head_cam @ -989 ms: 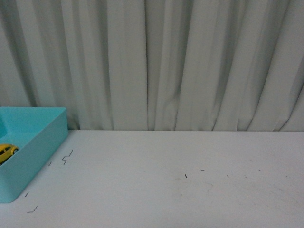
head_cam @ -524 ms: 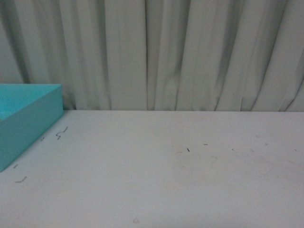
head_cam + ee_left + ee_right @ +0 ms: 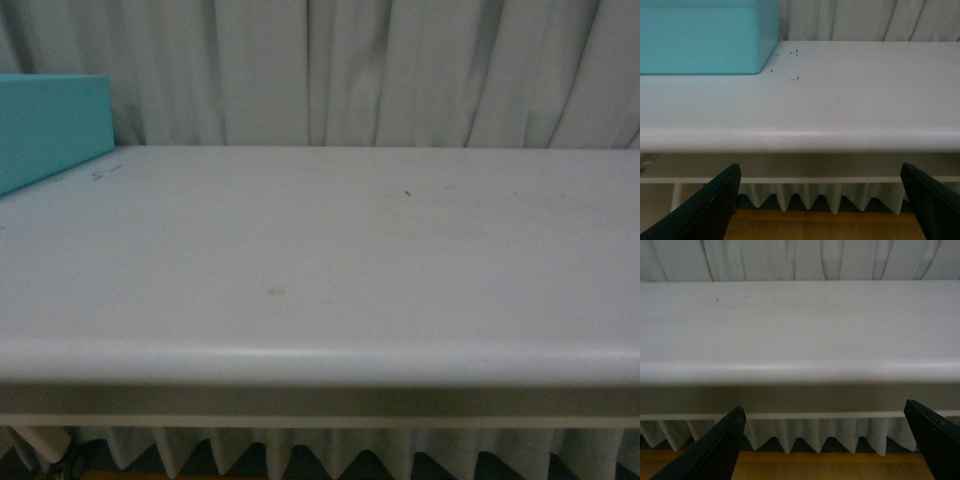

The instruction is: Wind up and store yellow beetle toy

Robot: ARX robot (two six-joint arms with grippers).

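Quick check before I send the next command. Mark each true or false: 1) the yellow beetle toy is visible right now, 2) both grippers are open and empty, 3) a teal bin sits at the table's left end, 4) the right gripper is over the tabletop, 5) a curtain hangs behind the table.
1) False. No view shows the toy; only the outer wall of the teal bin shows, not its inside.
2) True. The left gripper and right gripper are spread wide with nothing between them.
3) True.
4) False. It sits low in front of the table edge.
5) True. A pale curtain hangs there.
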